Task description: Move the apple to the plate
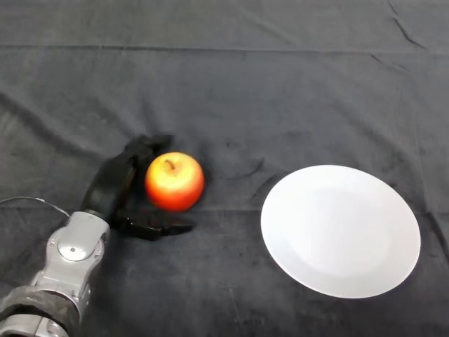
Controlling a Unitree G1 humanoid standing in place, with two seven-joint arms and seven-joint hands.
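Observation:
A red and yellow apple [174, 181] stands stem up on the dark cloth, left of centre. My left hand [112, 181] lies against its left side. The fingers [145, 147] reach round the apple's far left edge. The thumb [158, 227] stretches along the cloth just in front of the apple, with a small gap showing between them. The apple sits in the span between thumb and fingers, and the hand is open. A white round plate [341, 232] lies on the cloth to the right with nothing on it, about a hand's width from the apple.
A dark wrinkled cloth [231, 84] covers the whole table. My silver-grey forearm [70, 260] comes in from the lower left corner.

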